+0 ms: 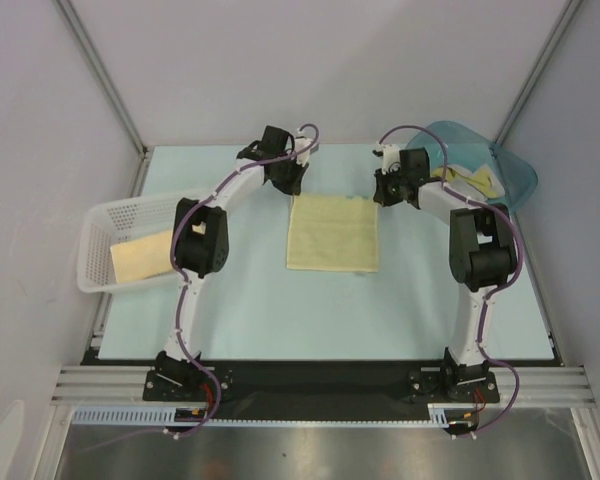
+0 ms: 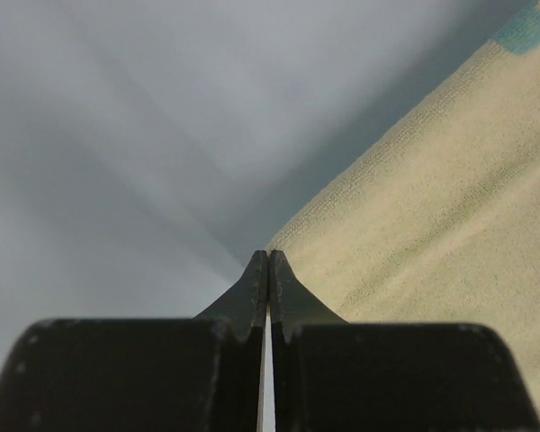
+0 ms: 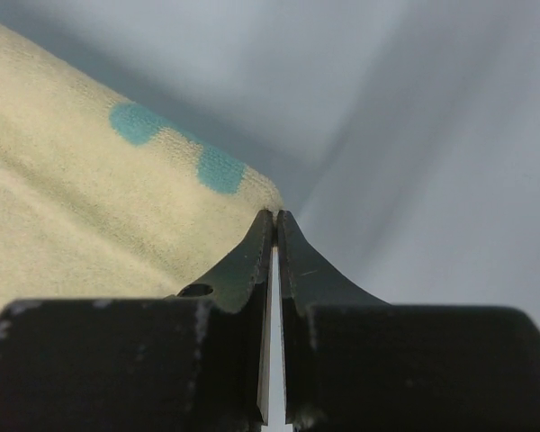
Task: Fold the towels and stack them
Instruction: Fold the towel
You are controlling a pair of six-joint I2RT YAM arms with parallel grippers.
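Towel [image 1: 332, 232] flat on the tabletop [image 1: 240, 320]; left pincer [image 1: 288, 186] and right pincer [image 1: 382, 193] both pressed shut at its far corners, hold unclear.

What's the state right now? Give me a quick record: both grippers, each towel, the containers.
left gripper: shut on the spread towel's far left corner
right gripper: shut on its far right corner
spread towel: pale yellow with teal spots, lying mid-table
white basket: left side, holds one folded yellow towel
teal tub: far right, holds crumpled yellow cloth
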